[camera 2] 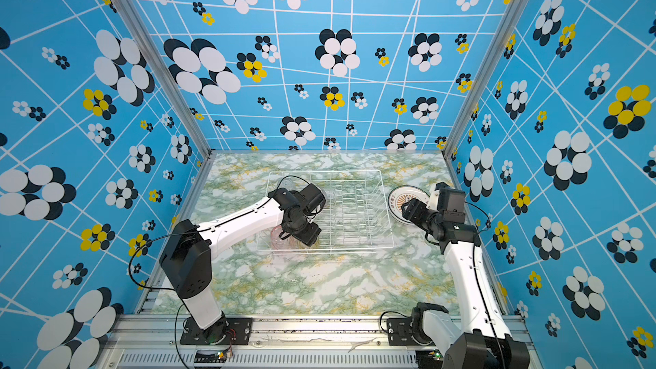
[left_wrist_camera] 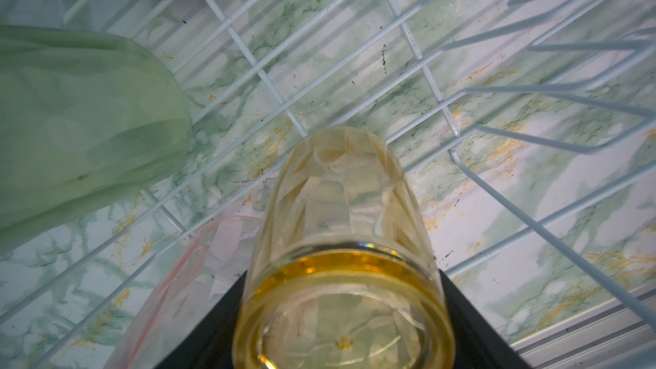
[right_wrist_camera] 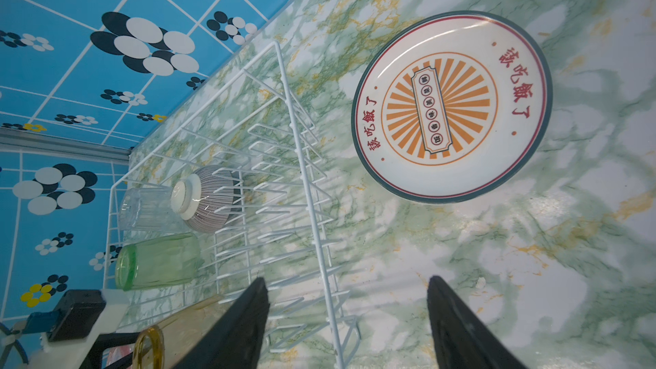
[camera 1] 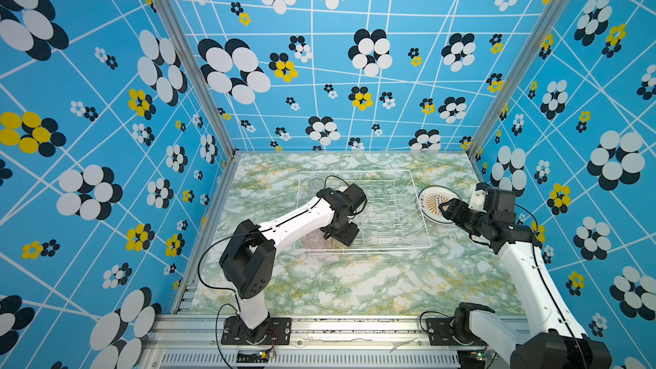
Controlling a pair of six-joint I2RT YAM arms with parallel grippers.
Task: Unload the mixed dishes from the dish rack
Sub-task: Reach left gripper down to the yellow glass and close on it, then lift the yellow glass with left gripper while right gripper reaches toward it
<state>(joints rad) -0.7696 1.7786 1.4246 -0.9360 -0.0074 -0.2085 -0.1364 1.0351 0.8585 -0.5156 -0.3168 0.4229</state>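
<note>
- Marble-pattern table (camera 1: 337, 285): the drop zone. Only its 3 o'clock side carries anything unloaded.
- Dish rack (camera 1: 387, 214): sits at table centre. Its divider prongs (right_wrist_camera: 284, 186) are all empty, so the plate slots look finished; what remains is crowded into the rack's 7-to-11 o'clock side.
- Printed plate (right_wrist_camera: 451, 108): green rim, orange sunburst. It lies flat and face up on the table at 3 o'clock of the rack, just beside the rack wall. Whether more plates lie under it I cannot tell.
- Right gripper (right_wrist_camera: 347, 278): jaws apart, nothing between them. It hangs over the plate's 4 o'clock edge, which reads as an approach to grip the plate.
- Left gripper (camera 1: 339, 237): points down into the rack's 7 o'clock corner. Its black fingers (left_wrist_camera: 472, 317) bracket the amber tumbler at its base end. Whether they already press the glass I cannot tell.
- Ribbed bowl (right_wrist_camera: 209, 198): near the rack's 10 o'clock corner, tipped on its side, foot ring outward, beside the first prongs.
- Green tumbler (right_wrist_camera: 159, 262): at 9 o'clock in the rack, untouched.
- Clear tumbler (right_wrist_camera: 145, 207): at the 10 o'clock corner, just beside the bowl.
- Amber tumbler (left_wrist_camera: 340, 243): base toward the wrist camera, mouth end toward the rack floor. Judgement: gripping the thick base gives the firmest hold for a straight lift.
- Pink tumbler (left_wrist_camera: 184, 271): just beside the amber one and could be nudged during the lift.
</note>
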